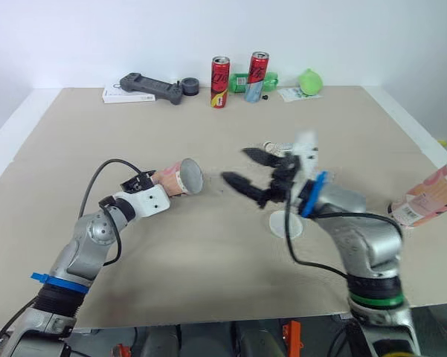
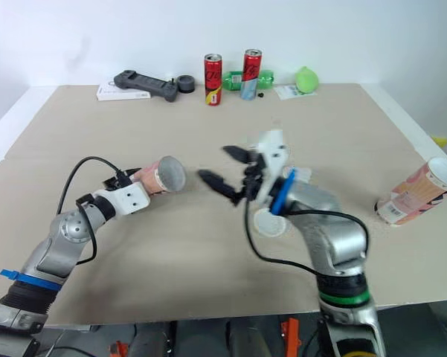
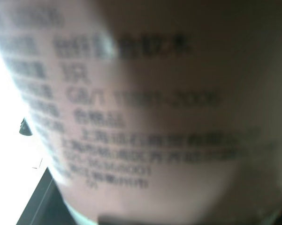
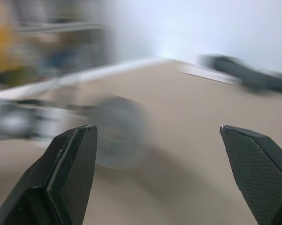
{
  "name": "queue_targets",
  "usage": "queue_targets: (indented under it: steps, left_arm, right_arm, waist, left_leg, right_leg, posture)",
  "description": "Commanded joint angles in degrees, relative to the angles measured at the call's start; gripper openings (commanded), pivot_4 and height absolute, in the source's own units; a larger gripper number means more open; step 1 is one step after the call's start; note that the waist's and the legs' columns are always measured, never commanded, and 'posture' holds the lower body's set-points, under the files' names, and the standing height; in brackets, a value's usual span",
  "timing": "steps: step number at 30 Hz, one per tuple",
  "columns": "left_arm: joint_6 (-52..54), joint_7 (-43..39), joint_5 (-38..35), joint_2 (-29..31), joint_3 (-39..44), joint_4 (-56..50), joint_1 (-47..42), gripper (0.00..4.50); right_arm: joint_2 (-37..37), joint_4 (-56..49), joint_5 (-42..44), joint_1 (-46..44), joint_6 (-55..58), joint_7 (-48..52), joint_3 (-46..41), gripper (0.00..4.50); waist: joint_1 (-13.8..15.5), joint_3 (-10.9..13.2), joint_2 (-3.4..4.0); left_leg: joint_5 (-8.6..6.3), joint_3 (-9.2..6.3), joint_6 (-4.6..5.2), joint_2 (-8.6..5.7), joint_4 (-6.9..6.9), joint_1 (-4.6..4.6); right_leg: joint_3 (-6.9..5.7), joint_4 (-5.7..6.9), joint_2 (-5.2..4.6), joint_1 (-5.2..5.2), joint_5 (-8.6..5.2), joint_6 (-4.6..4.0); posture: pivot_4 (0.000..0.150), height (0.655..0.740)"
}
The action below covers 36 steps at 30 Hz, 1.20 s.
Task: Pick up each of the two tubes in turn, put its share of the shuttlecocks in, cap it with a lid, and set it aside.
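My left gripper is shut on a pink tube, held lying sideways just above the table. Its grey round end faces right. The tube's printed side sits close against the left wrist camera. My right gripper hangs open and empty over the middle of the table, a short gap right of that end, which shows blurred between its fingers. A white lid lies flat on the table under my right wrist. A second pink tube stands upright at the table's right edge.
Along the back edge stand two red cans, a green bottle, a green round object, a black controller and a dark roll. Small white items lie just behind my right gripper.
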Motion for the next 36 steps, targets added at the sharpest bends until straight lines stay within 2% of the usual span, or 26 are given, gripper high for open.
queue_targets:
  steps: [1, 8, 17, 19, 20, 21, 27, 28, 33, 36]
  left_arm:
    - [-1.1, 0.1, -1.0, -0.7, -0.6, 0.6, -1.0, 2.98]
    - [-1.9, 0.0, -1.2, -1.7, -1.5, 2.8, -3.2, 2.98]
    - [-3.2, 0.1, -0.9, -1.5, -2.0, 3.5, -4.1, 2.98]
    - [-3.0, 0.3, -0.8, -1.7, -2.0, 3.2, -4.1, 2.98]
    - [-2.9, 0.3, -0.8, -1.8, -2.0, 3.0, -4.1, 2.98]
    - [-2.8, 0.4, -0.8, -1.8, -2.0, 2.9, -4.0, 2.98]
    - [-2.8, 0.3, -0.5, -1.8, -2.1, 2.5, -3.5, 2.98]
    - [-2.8, 0.3, -0.5, -1.9, -2.1, 2.5, -3.6, 2.98]
    - [-3.0, 0.3, -0.5, -2.4, -2.6, 3.3, -4.2, 2.98]
    - [-3.0, 0.1, -0.6, -2.6, -2.9, 3.7, -4.7, 2.98]
  right_arm:
    - [-2.1, 2.4, -3.3, 3.8, -3.7, -4.4, -5.5, 4.47]
    - [-3.4, 6.9, -6.2, 7.3, -4.8, -9.4, -8.5, 4.47]
    - [0.9, 20.7, -9.3, 0.8, -9.1, -11.6, -3.9, 4.47]
    - [1.7, 23.9, -9.7, -1.3, -11.1, -11.1, -3.2, 3.97]
    - [2.0, 25.3, -10.0, -2.3, -11.8, -11.2, -3.0, 3.87]
    - [2.3, 26.5, -10.2, -3.2, -12.6, -11.3, -2.8, 3.25]
    - [2.7, 28.9, -11.4, -5.3, -15.6, -11.5, -2.4, 0.16]
    - [2.6, 28.5, -11.5, -5.0, -15.8, -11.3, -2.3, 0.03]
    - [0.7, 24.9, -11.1, -2.4, -15.2, -10.1, -3.4, 0.03]
    - [-3.4, 16.0, -6.9, 0.6, -11.7, -3.4, -3.5, 0.03]
  waist:
    - [0.0, 0.0, 0.01]
    - [-0.3, 0.0, 0.06]
    - [-0.3, 0.0, 0.08]
    - [-0.3, 0.0, 0.08]
    - [-0.3, 0.0, 0.09]
    - [-0.3, 0.0, 0.09]
    - [-0.3, 0.0, 0.09]
    - [-0.3, 0.0, 0.09]
    - [-0.2, 0.0, 0.09]
    - [-0.1, 0.0, 0.13]
  left_leg:
    - [0.0, 0.01, 0.0, -0.01, 0.0, 0.0]
    - [0.03, 0.02, 0.05, -0.02, 0.01, 0.04]
    - [0.08, 0.05, 0.11, -0.02, 0.0, 0.07]
    - [0.08, 0.05, 0.11, -0.04, 0.0, 0.06]
    - [0.08, 0.05, 0.11, -0.04, 0.0, 0.06]
    - [0.08, 0.05, 0.11, -0.04, 0.0, 0.06]
    - [0.08, 0.04, 0.11, -0.05, -0.03, 0.03]
    - [0.08, 0.04, 0.11, -0.05, -0.03, 0.03]
    - [0.08, 0.03, 0.11, -0.05, -0.03, 0.03]
    - [0.08, 0.04, 0.11, -0.08, -0.02, 0.01]
  right_leg:
    - [0.01, 0.0, -0.01, -0.01, -0.02, 0.03]
    - [0.04, 0.0, 0.0, 0.01, 0.02, 0.09]
    - [0.08, 0.0, 0.01, 0.02, 0.07, 0.11]
    - [0.08, 0.0, 0.0, 0.02, 0.06, 0.11]
    - [0.09, 0.0, 0.01, 0.02, 0.06, 0.11]
    - [0.09, 0.0, 0.01, 0.02, 0.06, 0.11]
    - [0.1, 0.0, 0.01, 0.01, 0.05, 0.12]
    - [0.1, 0.0, 0.02, 0.01, 0.05, 0.11]
    - [0.1, 0.0, 0.01, 0.02, 0.05, 0.12]
    - [0.12, 0.0, -0.01, 0.02, 0.04, 0.13]
  posture:
    - [0.15, 0.74]
    - [0.15, 0.74]
    - [0.15, 0.74]
    - [0.15, 0.74]
    - [0.15, 0.74]
    - [0.15, 0.74]
    - [0.15, 0.74]
    - [0.15, 0.74]
    - [0.15, 0.74]
    - [0.15, 0.74]
